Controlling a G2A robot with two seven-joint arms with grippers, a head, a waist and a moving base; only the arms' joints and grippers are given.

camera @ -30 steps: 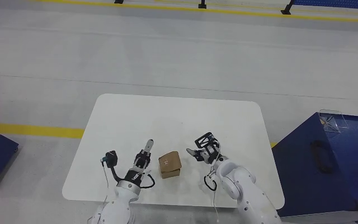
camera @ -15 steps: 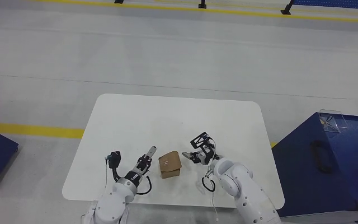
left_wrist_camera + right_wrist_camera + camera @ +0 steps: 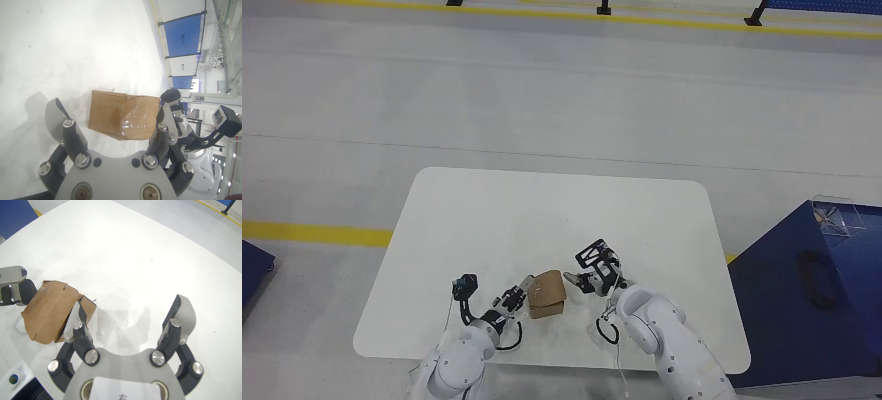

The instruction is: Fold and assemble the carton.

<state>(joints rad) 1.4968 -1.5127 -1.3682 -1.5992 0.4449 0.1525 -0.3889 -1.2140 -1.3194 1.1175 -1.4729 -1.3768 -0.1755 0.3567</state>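
Left jaws and right jaws stand wide, flanking the carton (image 3: 547,292), gripping nothing. Risk: uneven side pressure could slide it across the tabletop (image 3: 542,210) or crush a panel.

Arms: both forward, jaws spread.
Grey-fingered left gripper (image 3: 520,293) and right gripper (image 3: 582,281) face each other at lower centre.

Overhead looking down, wrist cameras close, sharing carton (image 3: 547,293)
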